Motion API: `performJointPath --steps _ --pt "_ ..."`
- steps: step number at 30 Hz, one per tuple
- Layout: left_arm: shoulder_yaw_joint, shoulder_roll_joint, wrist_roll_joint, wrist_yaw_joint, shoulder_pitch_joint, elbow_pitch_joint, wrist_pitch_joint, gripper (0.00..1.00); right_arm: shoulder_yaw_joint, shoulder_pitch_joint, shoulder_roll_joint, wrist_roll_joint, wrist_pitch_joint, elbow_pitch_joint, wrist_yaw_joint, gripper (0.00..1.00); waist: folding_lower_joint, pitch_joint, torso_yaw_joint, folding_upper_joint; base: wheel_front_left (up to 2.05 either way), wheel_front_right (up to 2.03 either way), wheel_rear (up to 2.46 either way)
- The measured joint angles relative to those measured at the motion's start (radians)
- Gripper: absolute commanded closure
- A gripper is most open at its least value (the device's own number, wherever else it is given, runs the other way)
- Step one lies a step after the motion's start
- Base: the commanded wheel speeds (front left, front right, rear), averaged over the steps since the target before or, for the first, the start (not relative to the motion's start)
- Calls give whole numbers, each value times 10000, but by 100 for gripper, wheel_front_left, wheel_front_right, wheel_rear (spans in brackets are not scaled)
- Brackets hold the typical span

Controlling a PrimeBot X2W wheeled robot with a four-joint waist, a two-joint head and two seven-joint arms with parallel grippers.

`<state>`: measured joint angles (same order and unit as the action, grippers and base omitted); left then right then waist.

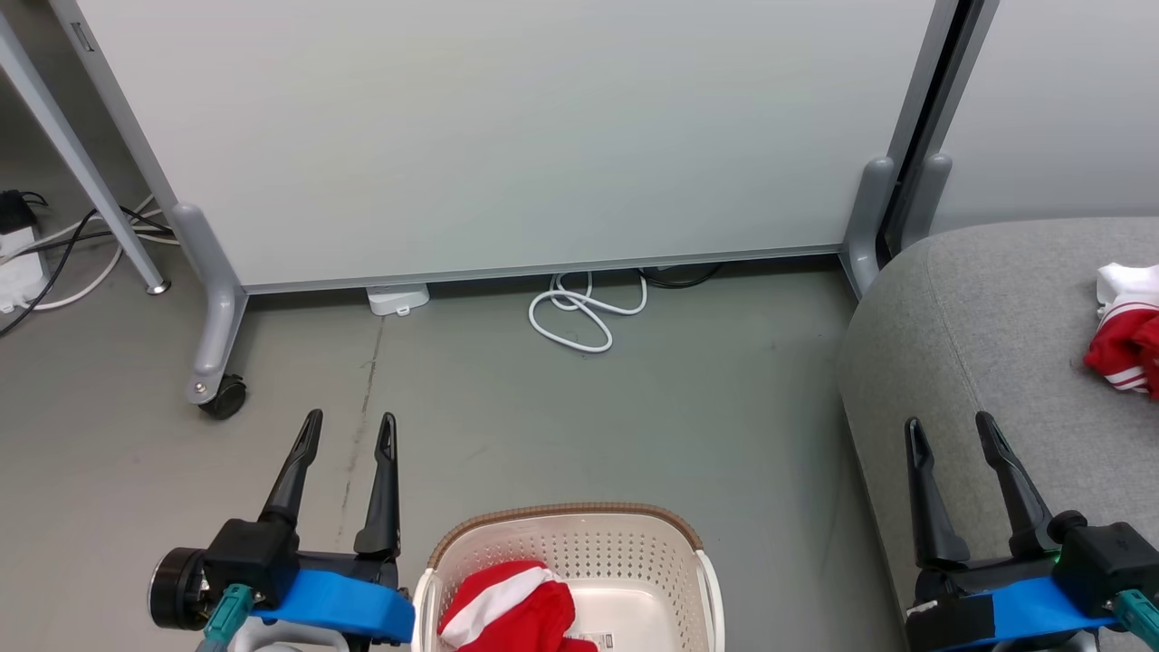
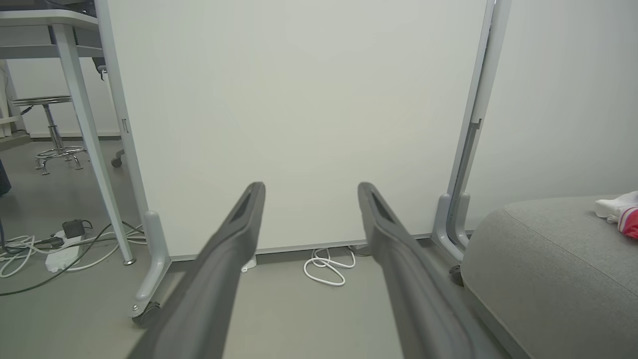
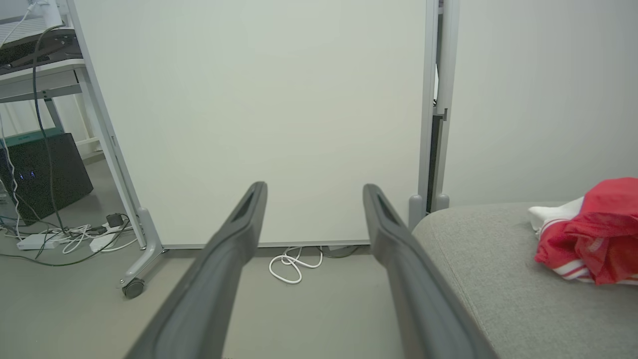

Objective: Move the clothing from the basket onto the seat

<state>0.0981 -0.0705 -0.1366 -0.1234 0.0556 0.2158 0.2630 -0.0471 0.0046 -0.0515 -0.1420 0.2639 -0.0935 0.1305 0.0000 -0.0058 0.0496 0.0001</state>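
The cream basket [image 1: 579, 534] with its brown rim stands on the floor at the bottom middle of the head view, with a red and white piece of clothing [image 1: 512, 608] bunched inside. On the grey seat [image 1: 987, 335] at the right lies another red and white garment [image 1: 1127, 340], also seen in the right wrist view [image 3: 593, 237]. My left gripper [image 1: 349, 421] hangs open and empty left of the basket. Over the seat's front edge my right gripper [image 1: 948, 423] is open and empty too. Both point toward the white panel.
A white partition panel [image 1: 507, 136] on grey castor feet [image 1: 222, 394] stands ahead, with a coiled white cable [image 1: 584, 312] on the floor at its base. More cables and a power strip [image 1: 18, 263] lie at the far left beside a table leg [image 1: 81, 163].
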Motion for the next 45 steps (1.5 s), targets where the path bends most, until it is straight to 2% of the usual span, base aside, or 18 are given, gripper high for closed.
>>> performJointPath --steps 7,14,31,35,45 --pt "232 10 48 -8 401 497 2 0 38 -29 0 0 0 -23 0 0 0 140 -44 0 0 0 0" --pt "1185 -301 -63 -27 1358 1626 0 0 240 -350 6 35 0 -8 0 0 0 513 -290 0 0 0 0" --pt "4844 -1296 -1005 -65 4446 5003 2 0 426 -1895 -25 211 0 474 0 0 2 2853 -1031 -1 0 0 0" --pt "5988 -1519 -1229 -65 5079 5860 0 0 489 -2186 -40 213 0 554 2 0 2 3453 -1235 0 0 0 0" --pt "8834 -1666 -2090 -67 6526 7774 -59 0 658 -2878 -127 211 0 796 0 0 3 4930 -1551 -1 0 0 0"
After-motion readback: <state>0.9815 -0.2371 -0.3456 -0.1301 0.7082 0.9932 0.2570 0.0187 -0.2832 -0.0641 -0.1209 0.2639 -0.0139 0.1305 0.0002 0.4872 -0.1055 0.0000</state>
